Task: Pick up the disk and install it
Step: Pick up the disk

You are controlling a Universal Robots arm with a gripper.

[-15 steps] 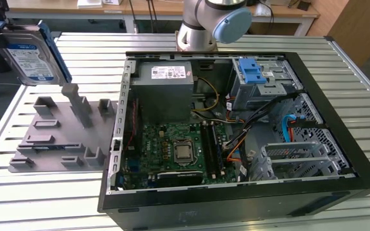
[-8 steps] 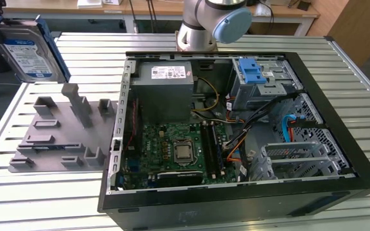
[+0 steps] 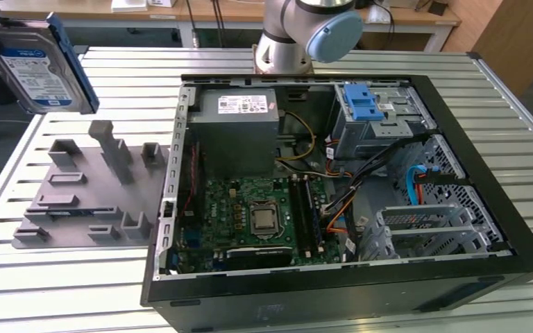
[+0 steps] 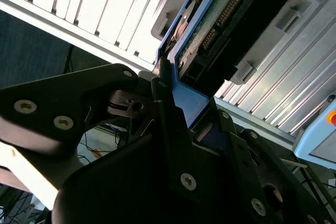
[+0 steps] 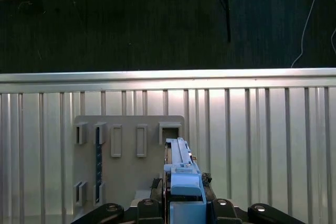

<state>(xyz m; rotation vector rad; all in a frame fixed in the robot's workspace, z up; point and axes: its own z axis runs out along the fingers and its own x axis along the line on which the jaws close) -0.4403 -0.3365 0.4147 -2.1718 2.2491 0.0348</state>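
Note:
The disk (image 3: 39, 73), silver with a white-and-blue label and a blue bracket, hangs in the air at the exterior view's upper left, above the grey holder plate (image 3: 91, 187). In the second wrist view my gripper (image 4: 168, 85) is shut on the blue bracket at one end of the disk (image 4: 231, 9), whose connector edge faces the camera. In the first wrist view the disk (image 5: 181, 177) stands edge-on between the black fingers (image 5: 152, 203), above the holder plate (image 5: 128, 166) with its empty slots.
The open computer case (image 3: 341, 173) lies on the slatted table (image 3: 53, 291), with a grey power supply (image 3: 239, 114), a motherboard (image 3: 257, 215) and a drive cage with a blue latch (image 3: 368, 104). The arm's base (image 3: 304, 35) stands behind the case.

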